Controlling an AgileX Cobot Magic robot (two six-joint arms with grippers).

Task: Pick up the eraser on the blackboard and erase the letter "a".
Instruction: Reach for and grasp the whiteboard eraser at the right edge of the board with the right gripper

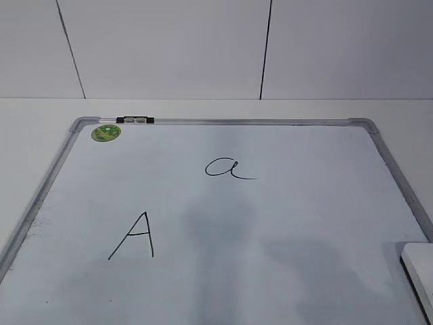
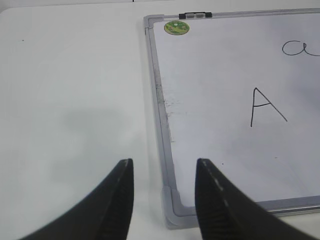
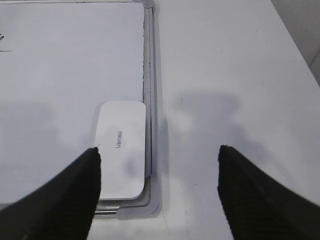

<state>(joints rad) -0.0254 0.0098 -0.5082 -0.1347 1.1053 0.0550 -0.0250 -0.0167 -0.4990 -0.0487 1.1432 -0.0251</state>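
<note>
The blackboard point(image 1: 223, 223) is a white board in a grey frame, lying flat on the table. The cursive letter "a" point(image 1: 229, 168) is drawn near its top middle; part of it shows in the left wrist view point(image 2: 300, 48). The white eraser point(image 3: 122, 147) lies in the board's near right corner, against the frame; its edge shows in the exterior view point(image 1: 419, 271). My right gripper point(image 3: 157, 152) is open and empty, hanging above the eraser's right edge and the board frame. My left gripper point(image 2: 164, 167) is open and empty over the board's near left corner point(image 2: 175, 210).
A larger capital "A" point(image 1: 135, 237) is drawn on the board's left half. A round green sticker point(image 1: 106, 133) and a black clip point(image 1: 135, 120) sit at the far left corner. White table point(image 3: 235, 75) lies on both sides of the board.
</note>
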